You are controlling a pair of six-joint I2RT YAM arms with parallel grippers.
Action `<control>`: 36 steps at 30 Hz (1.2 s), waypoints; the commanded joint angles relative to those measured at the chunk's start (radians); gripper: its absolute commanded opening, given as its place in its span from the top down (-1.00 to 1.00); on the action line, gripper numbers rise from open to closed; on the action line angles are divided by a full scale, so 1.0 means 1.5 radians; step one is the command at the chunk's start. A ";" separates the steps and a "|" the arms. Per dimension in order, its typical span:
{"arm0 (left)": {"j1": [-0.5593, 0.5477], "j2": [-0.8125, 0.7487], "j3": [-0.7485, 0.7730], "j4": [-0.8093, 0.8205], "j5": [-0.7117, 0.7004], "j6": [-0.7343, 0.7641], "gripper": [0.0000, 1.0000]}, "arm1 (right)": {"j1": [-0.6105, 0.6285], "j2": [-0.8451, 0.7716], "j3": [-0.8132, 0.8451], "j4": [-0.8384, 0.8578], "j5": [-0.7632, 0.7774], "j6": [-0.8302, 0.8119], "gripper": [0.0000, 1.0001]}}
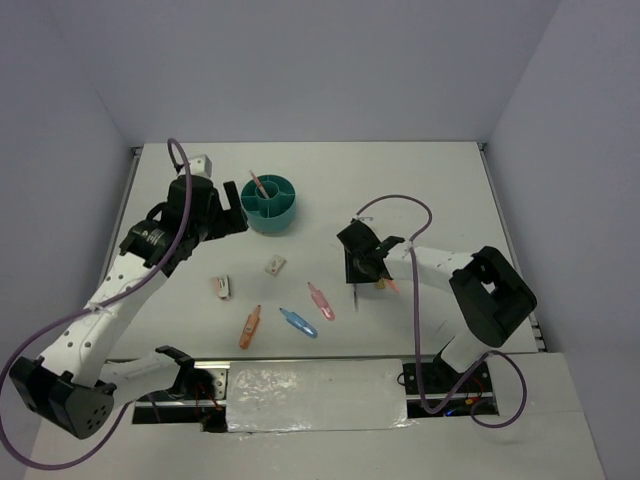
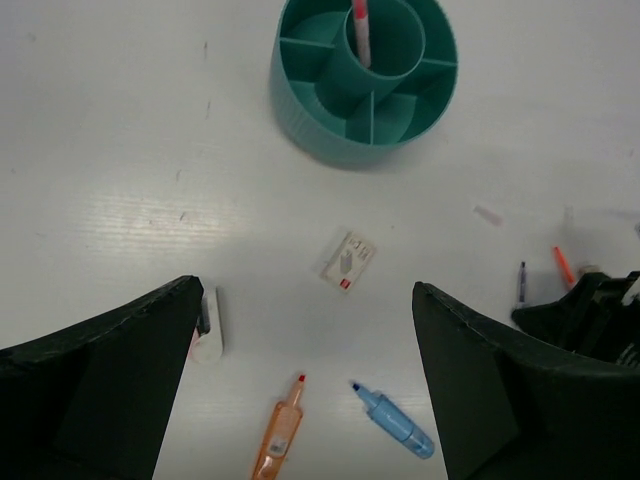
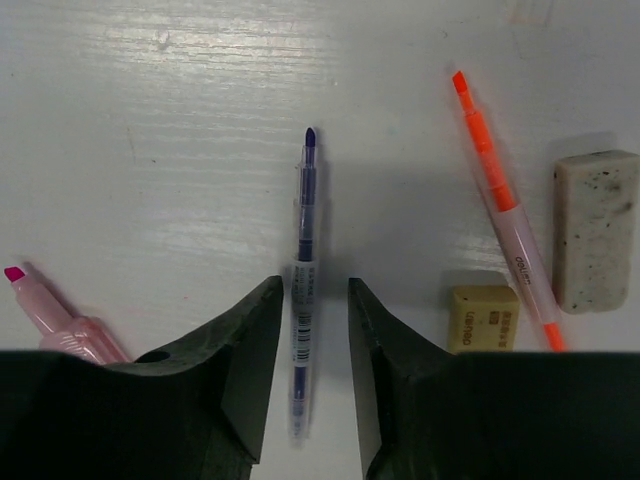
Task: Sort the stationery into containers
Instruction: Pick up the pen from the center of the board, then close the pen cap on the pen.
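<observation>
Jaws on the right gripper (image 3: 314, 290) are close together, one on each side of a thin blue pen (image 3: 305, 260) lying flat on the table (image 1: 420, 180). A little gap shows on both sides, so I think they are not squeezing it yet. Jaws on the left gripper (image 2: 305, 290) are wide apart and hold nothing; it hangs over the table near the teal cup (image 2: 310, 135). One pink pen (image 2: 360, 30) stands in the cup's middle tube. So the step in hand looks like picking up the blue pen. Next, the right jaws need to pinch shut on it, lift it up, and carry it to the cup, which sits well apart to the left. Care is needed, as an orange pen (image 3: 495, 170), a tan eraser (image 3: 482, 318) and a speckled eraser (image 3: 595, 230) lie near on one side and a pink marker (image 3: 55, 310) on the other. An orange marker (image 2: 280, 435), a blue marker (image 2: 395, 420) and a wrapped eraser (image 2: 348, 262) wait on the table too, so most of the sorting is left to do.
</observation>
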 commanded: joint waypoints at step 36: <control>-0.239 0.674 0.394 -0.095 -0.156 -0.599 -0.58 | -0.049 -0.456 -0.064 -0.118 0.042 -0.052 1.00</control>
